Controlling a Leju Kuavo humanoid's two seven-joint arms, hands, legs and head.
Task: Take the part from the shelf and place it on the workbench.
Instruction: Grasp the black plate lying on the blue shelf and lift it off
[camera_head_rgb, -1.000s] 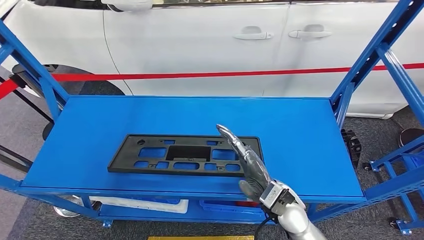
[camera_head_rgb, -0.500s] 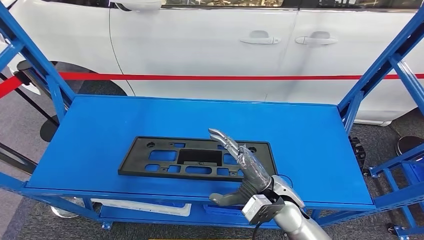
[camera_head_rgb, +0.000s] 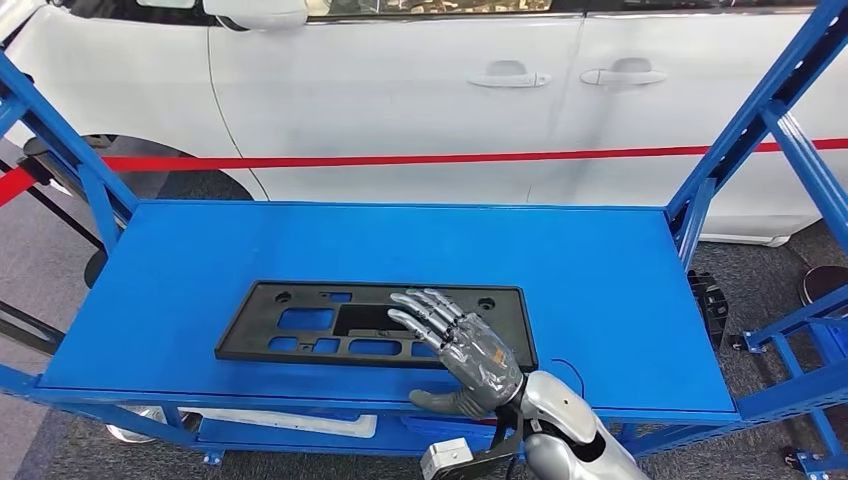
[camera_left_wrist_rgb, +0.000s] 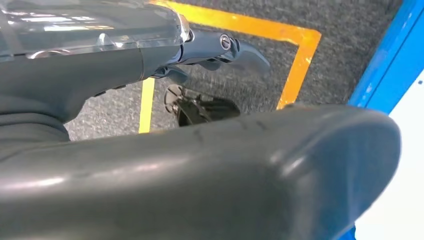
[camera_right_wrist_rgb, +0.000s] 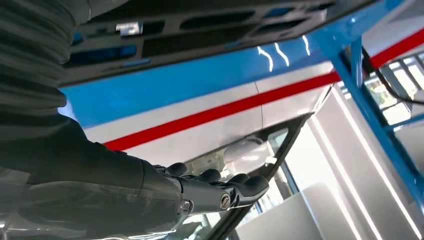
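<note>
Head view: black flat part (camera_head_rgb: 370, 324) with cut-out windows lying flat on the blue shelf (camera_head_rgb: 600, 270), toward the front edge and a little left of centre. Right hand (camera_head_rgb: 462, 350) over the part's right end, palm down, fingers (camera_head_rgb: 420, 312) close side by side and stretched across the black surface, thumb sticking out toward the shelf's front edge; nothing gripped. Whether fingertips touch the part, cannot tell. White car (camera_head_rgb: 420, 90) just behind the shelf, red tape (camera_head_rgb: 400, 158) stretched along in front of it.

Left wrist view: left hand (camera_left_wrist_rgb: 200, 165) hanging over grey carpet floor (camera_left_wrist_rgb: 325, 70) marked with yellow tape (camera_left_wrist_rgb: 295, 55); thick grey thumb large in front, a dark finger (camera_left_wrist_rgb: 235, 47) straight out, nothing held.

Right wrist view: dark fingers (camera_right_wrist_rgb: 225, 192) extended side by side, holding nothing, black part (camera_right_wrist_rgb: 210, 25) and blue shelf edge close beside the hand.
</note>
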